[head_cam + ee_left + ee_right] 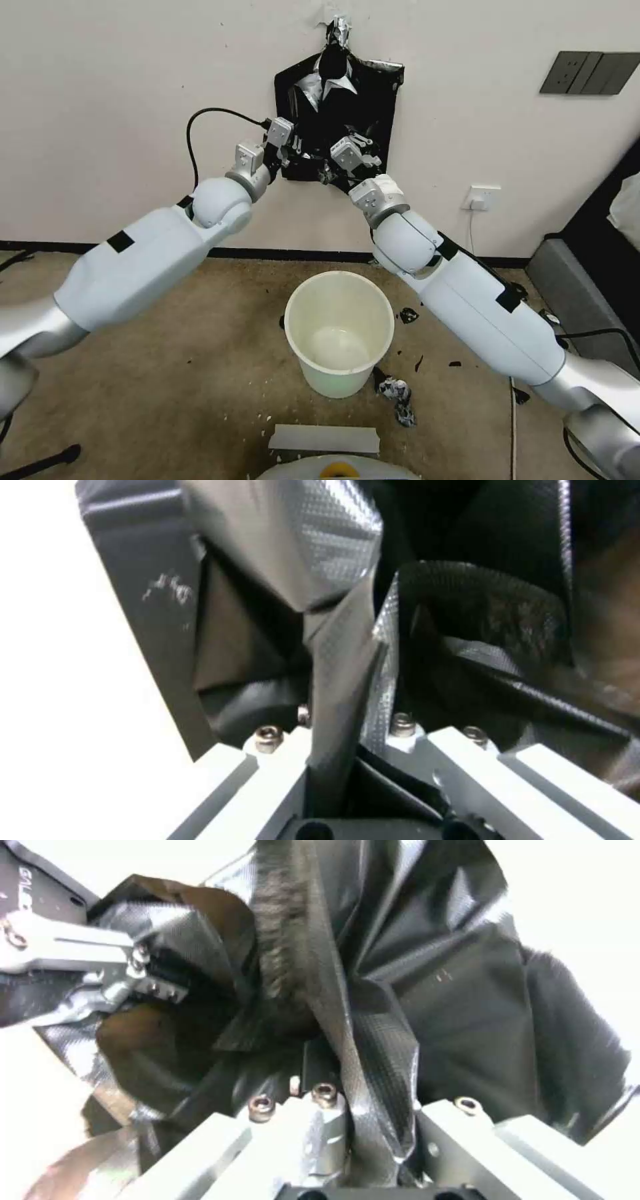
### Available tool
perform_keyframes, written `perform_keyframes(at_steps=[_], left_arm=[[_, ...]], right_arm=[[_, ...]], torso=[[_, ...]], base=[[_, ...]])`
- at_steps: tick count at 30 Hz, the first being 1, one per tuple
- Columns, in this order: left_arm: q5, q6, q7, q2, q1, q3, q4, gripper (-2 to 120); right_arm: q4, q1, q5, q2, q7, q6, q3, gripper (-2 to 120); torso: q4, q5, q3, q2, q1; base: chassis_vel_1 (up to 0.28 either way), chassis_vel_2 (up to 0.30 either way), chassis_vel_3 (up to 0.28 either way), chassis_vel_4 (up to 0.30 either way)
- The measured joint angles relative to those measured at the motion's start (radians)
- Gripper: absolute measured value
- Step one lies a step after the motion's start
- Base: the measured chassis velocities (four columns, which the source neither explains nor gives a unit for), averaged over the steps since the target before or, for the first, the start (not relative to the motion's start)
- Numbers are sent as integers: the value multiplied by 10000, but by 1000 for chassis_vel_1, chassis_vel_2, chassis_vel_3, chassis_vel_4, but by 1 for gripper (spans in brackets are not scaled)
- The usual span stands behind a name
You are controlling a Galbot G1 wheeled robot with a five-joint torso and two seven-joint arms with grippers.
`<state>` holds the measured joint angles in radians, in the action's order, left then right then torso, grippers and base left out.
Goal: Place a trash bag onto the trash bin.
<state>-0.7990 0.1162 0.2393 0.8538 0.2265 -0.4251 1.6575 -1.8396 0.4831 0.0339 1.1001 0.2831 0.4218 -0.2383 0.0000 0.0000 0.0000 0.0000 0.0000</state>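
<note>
The trash bag [337,645] is thin, glossy black film, crinkled, at the lower edge of a black bundle [370,110] taped to the wall. My left gripper [297,156] is shut on a fold of it, and the left wrist view shows the film pinched between the fingers [340,735]. My right gripper [331,173] is shut on another fold close beside it [380,1112]. The bag [460,990] fans out past the right fingers, with the left gripper's finger [73,947] beyond. The trash bin [339,278], a cream-white round bucket, stands open on the floor below both arms.
Torn black scraps [399,393] lie on the brown floor right of the bin. A flat white strip [325,438] lies in front of it. A wall outlet [481,197] and a grey block [573,280] are to the right, and a switch plate [589,72] is higher up.
</note>
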Motion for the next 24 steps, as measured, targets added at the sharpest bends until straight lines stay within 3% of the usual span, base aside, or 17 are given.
perform_keyframes(at_steps=[3,5,7,8,11,15,17,24], left_arm=[[-934,951,669,-197,1418,1225,1560,0],[-1031,1119,756,-222,1883,1604,1924,0],[-963,1512,772,-226,3576,2953,2839,0],[-963,1512,772,-226,3576,2953,2839,0],[-441,1603,491,-134,5506,4734,3681,0],[-303,1562,450,-95,6235,5347,4215,0],[-585,1485,733,-5,6589,5695,5098,0],[-1841,1388,1388,258,6993,5702,6227,0]], right_arm=[[-871,642,1297,-353,-47,737,260,0],[-1095,858,1552,-452,-55,890,328,0],[-1853,1644,2148,-761,-139,1215,557,0],[-1853,1644,2148,-761,-139,1215,557,0],[-2548,2397,2234,-868,-309,1275,820,0],[-2965,2721,2214,-872,-411,1275,1069,0],[-3498,2949,2176,-841,-503,1267,1437,0],[-4339,3626,2086,-1057,-1006,1191,2330,0]], torso=[[1,0,-1,0,0],[-1,1,-1,0,-1],[-2,0,-2,0,0],[-2,0,-2,0,0],[3,1,-2,0,-1],[3,-1,-2,0,-1],[2,2,-2,0,-2],[0,1,-2,1,-2]], base=[[0,0,0,0],[0,0,0,0],[0,0,0,0],[0,0,0,0],[0,0,0,0],[0,0,0,0],[0,0,0,0],[0,0,0,0]])
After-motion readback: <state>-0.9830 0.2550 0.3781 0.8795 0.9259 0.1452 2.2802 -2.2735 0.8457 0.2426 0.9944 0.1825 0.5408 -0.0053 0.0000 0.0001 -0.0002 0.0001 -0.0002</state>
